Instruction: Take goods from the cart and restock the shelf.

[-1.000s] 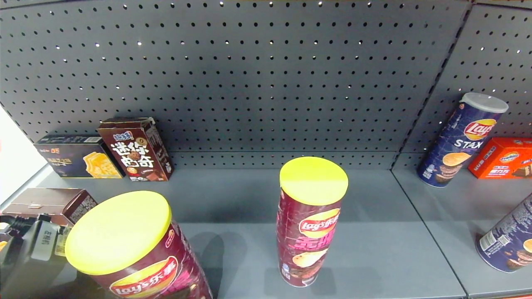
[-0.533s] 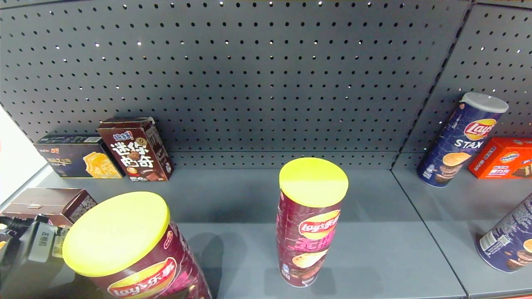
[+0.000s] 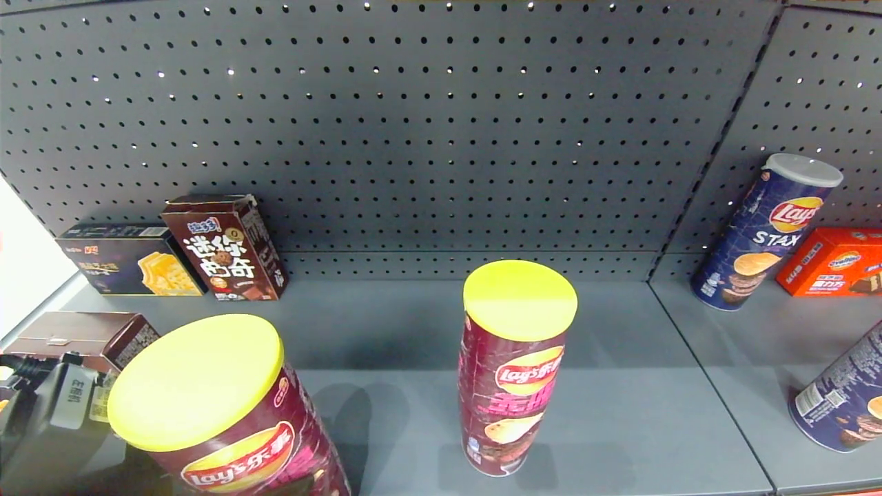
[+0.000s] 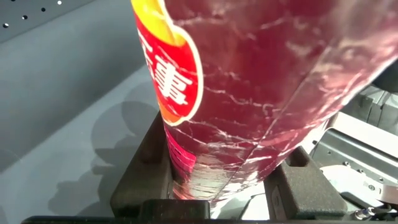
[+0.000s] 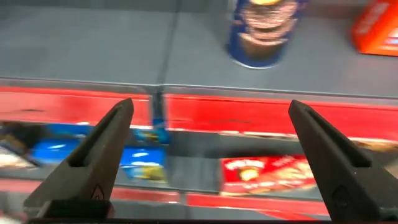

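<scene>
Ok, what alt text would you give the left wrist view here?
A maroon chip can with a red and yellow logo is gripped low on its body between the two dark fingers of the left hand. Behind it lies the flat grey shelf.

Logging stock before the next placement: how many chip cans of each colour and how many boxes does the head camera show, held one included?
Maroon cardboard chip cans with yellow lids: 2
Blue cardboard chip cans: 2
Cardboard snack boxes: 4
Total: 8
</scene>
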